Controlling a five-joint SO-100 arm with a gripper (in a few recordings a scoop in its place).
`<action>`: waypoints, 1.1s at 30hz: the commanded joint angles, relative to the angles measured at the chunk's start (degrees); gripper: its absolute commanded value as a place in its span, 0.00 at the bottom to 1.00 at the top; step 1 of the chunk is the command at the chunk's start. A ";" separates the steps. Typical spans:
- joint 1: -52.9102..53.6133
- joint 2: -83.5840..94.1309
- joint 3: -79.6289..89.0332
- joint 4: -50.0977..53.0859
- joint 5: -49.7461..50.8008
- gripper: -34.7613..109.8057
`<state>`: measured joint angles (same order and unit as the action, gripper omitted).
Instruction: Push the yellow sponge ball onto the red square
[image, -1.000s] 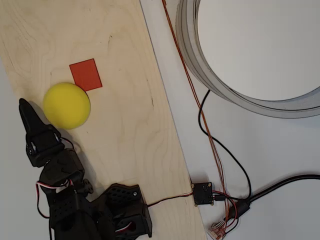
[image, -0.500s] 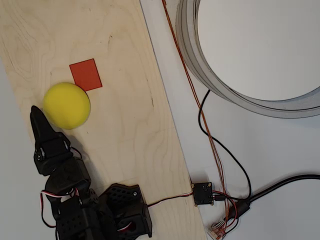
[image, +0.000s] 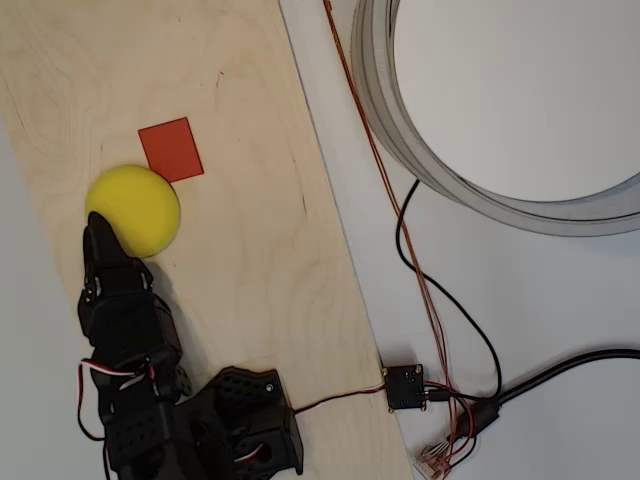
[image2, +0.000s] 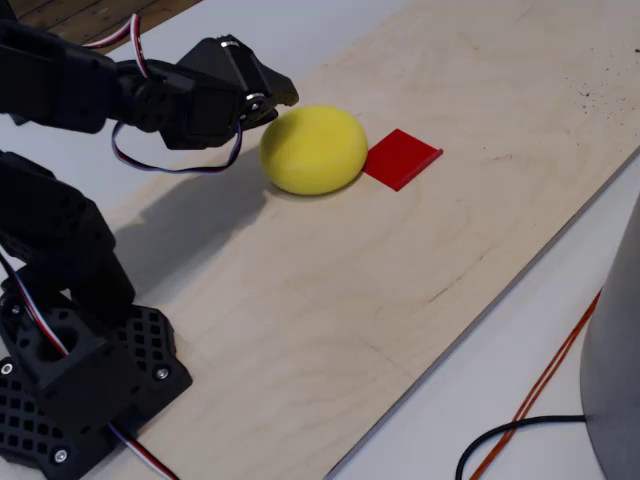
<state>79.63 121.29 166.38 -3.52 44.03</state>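
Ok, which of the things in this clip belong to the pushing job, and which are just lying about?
Part of the job:
yellow sponge ball
red square
claw, tip at the ball's edge

Just lying about:
black and orange cables
small black connector box
large grey ring

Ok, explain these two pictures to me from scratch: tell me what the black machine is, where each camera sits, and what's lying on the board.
The black machine is a small robot arm ending in a two-finger gripper. One picture looks straight down from overhead; the other comes from a fixed camera low at the side. On the wooden board lie a yellow sponge ball and a flat red square. The ball's edge reaches the square's corner. The gripper tip sits against the ball's far side from the square, holding nothing.
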 joint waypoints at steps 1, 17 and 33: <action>0.18 0.09 -1.93 0.18 1.76 0.29; 0.00 -12.30 -12.04 2.20 2.20 0.29; 0.44 -11.69 -17.93 14.41 2.11 0.29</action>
<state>80.16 105.91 148.01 8.53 44.91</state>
